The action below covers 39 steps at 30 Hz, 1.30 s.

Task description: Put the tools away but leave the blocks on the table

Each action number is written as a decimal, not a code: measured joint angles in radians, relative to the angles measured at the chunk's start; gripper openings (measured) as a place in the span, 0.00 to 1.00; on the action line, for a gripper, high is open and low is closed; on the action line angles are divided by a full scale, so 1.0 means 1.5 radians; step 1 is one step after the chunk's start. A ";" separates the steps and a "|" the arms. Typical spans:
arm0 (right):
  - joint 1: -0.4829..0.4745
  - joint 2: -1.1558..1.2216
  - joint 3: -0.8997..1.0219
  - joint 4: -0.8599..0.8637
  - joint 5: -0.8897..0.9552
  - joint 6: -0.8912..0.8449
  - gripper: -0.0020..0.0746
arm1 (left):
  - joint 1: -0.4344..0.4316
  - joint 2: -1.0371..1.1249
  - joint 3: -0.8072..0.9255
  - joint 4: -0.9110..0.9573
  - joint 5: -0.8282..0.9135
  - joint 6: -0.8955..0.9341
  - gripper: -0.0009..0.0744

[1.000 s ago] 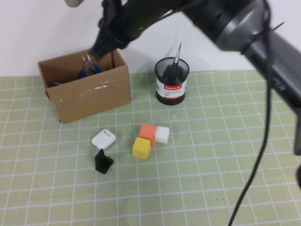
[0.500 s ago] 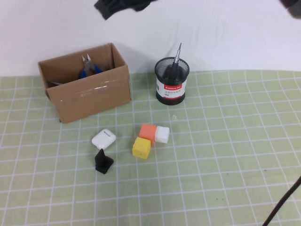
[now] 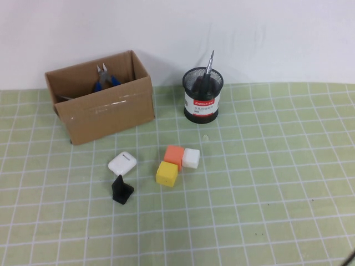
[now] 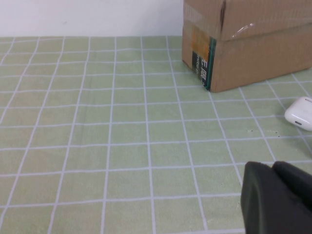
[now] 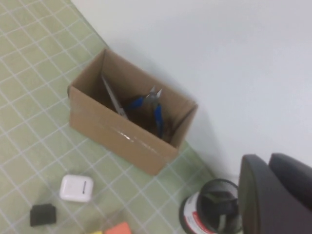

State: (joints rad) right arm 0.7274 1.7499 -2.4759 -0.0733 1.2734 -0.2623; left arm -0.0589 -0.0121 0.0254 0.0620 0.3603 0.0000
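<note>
Pliers (image 3: 103, 79) in box (image 3: 105, 113); both end effectors (image 4: 278, 197) (image 5: 275, 195) closed, empty.

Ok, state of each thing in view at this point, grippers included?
Pliers: in the cardboard box.
Scissors: in the box.
Screwdriver: upright in the mesh cup.
Blocks: clustered on the table.
Left gripper: shut, low over the table.
Right gripper: shut, raised, empty.

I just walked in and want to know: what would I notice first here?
Probably the cardboard box at the back left with blue-handled pliers poking out, and the black mesh cup beside it holding a screwdriver. Then the orange, white and yellow blocks huddled mid-table.
</note>
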 joint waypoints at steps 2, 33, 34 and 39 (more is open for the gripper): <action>0.000 -0.050 0.056 0.000 0.000 -0.016 0.02 | 0.000 0.000 0.000 0.000 0.000 0.000 0.01; -0.498 -1.037 1.527 0.168 -0.703 -0.002 0.01 | 0.000 0.000 0.000 0.000 0.000 0.000 0.01; -0.501 -1.058 1.553 0.168 -0.717 -0.002 0.01 | 0.000 0.000 0.000 0.000 0.000 0.000 0.01; -0.512 -1.171 1.658 0.172 -0.765 -0.002 0.01 | 0.000 0.000 0.000 0.000 0.000 0.000 0.01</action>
State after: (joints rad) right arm -0.0402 -0.0066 0.0109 0.1851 0.1253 -0.2660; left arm -0.0589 -0.0121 0.0254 0.0620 0.3603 0.0000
